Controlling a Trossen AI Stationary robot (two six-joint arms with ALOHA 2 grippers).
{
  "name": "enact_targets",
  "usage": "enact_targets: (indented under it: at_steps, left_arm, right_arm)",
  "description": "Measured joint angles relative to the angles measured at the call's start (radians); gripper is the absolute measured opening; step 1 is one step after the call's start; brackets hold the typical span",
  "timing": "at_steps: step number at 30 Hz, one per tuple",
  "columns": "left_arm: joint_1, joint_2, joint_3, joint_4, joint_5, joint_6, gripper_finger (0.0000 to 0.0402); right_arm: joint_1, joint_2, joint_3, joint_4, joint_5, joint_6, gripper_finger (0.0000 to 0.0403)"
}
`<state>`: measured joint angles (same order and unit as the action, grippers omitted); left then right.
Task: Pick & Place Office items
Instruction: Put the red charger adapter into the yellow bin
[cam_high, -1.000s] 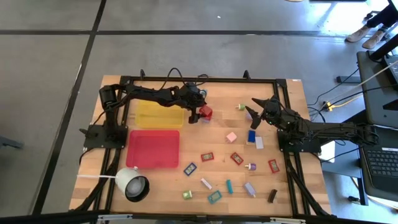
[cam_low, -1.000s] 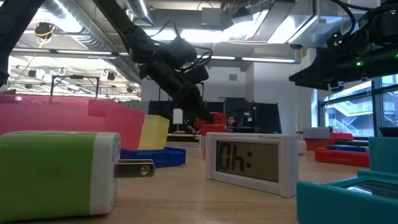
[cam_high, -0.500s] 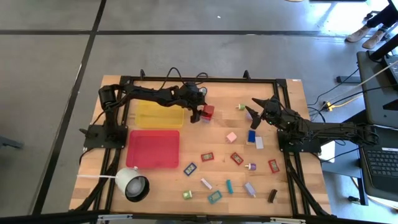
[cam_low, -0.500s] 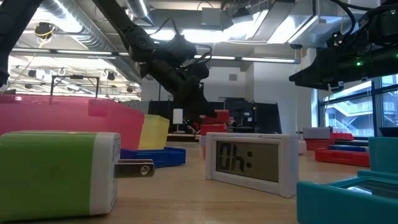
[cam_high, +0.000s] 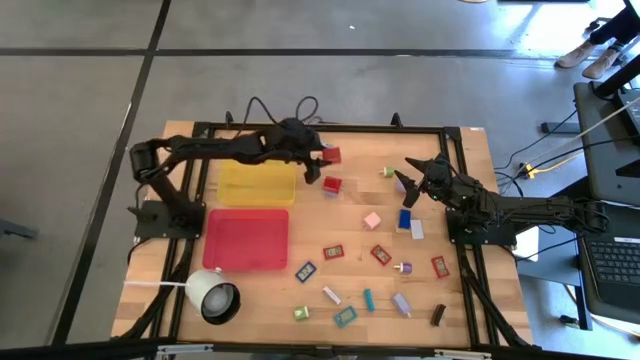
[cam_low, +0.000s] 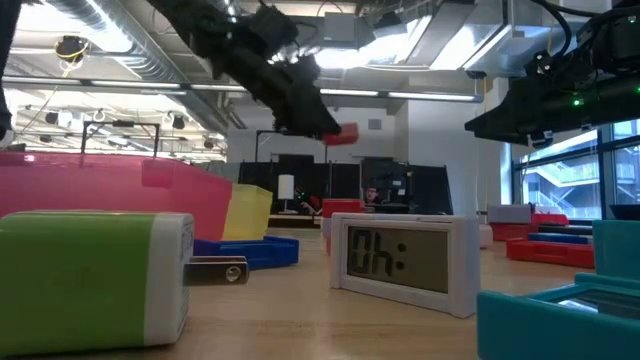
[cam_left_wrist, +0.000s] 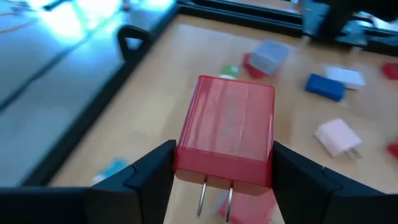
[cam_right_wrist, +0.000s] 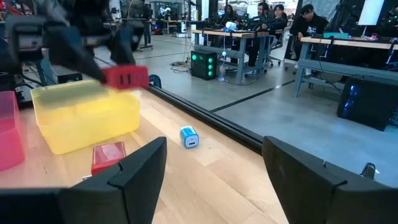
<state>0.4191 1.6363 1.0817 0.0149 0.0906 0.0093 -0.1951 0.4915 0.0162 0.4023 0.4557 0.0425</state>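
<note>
A glossy red plug block — a rounded rectangular plastic charger with two bare metal prongs jutting from one end — sits pinched between the dark fingers of the left end effector, lifted clear of the surface to the right of the yellow tray. The left wrist view alone shows those prongs and the faint seam across the block's face; the high view shows only a small red square at the arm's tip, and the low view gives it as a red bar hanging in the air. A second red block lies on the pale wood-grain surface just beside the yellow tray's corner. Scattered over the surface are more small pieces: a pink plug, a blue block, a teal stick and a black piece. The red tray is a flat matte rectangle nearer the front, with a white round cup-like thing on a cord at the corner. Only the low view reads writing — a small grey-framed display showing "0h:" — beside a green and white block. The right end effector hovers with its fingers spread, holding nothing, near the blue block.
</note>
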Motion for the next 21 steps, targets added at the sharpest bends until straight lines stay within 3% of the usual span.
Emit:
enact_targets:
  at_steps: [10,21]
  left_arm:
    - [-0.001,-0.199,0.000,-0.130,-0.108,-0.085,0.0226]
    - [-0.059,-0.296,0.000,-0.514,-0.470,-0.231,0.0227]
  right_arm:
    - [0.000,0.000,0.000,0.000,0.000,0.000,0.0269]
    - [0.000,0.000,0.000,0.000,-0.001,0.000,0.0269]
